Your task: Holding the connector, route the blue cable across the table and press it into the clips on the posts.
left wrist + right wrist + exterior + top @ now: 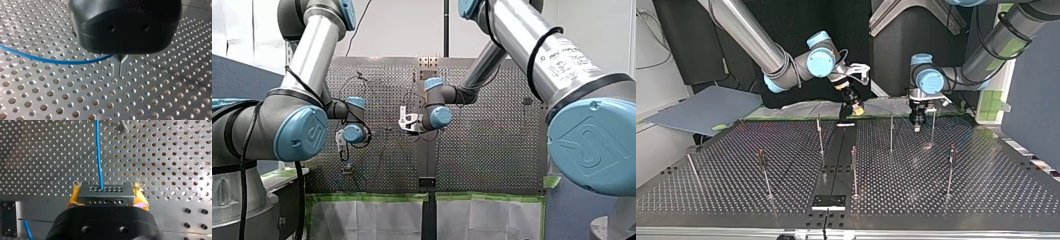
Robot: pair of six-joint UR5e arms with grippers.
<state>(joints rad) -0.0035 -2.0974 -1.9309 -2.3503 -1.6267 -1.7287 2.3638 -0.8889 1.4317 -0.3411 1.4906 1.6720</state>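
Barely begun, I judge: my right jaws pinch the connector (105, 193) between yellow pads (73, 197), my left jaws look pressed onto the blue cable (50, 59) slung over the bench (986, 190) between them, and no post (854, 170) visibly holds it yet.

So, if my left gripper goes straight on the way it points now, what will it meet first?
Most likely the perforated table: my left gripper points down at bare holes, though the gap is unclear. The blue cable runs off sideways, out of that line.
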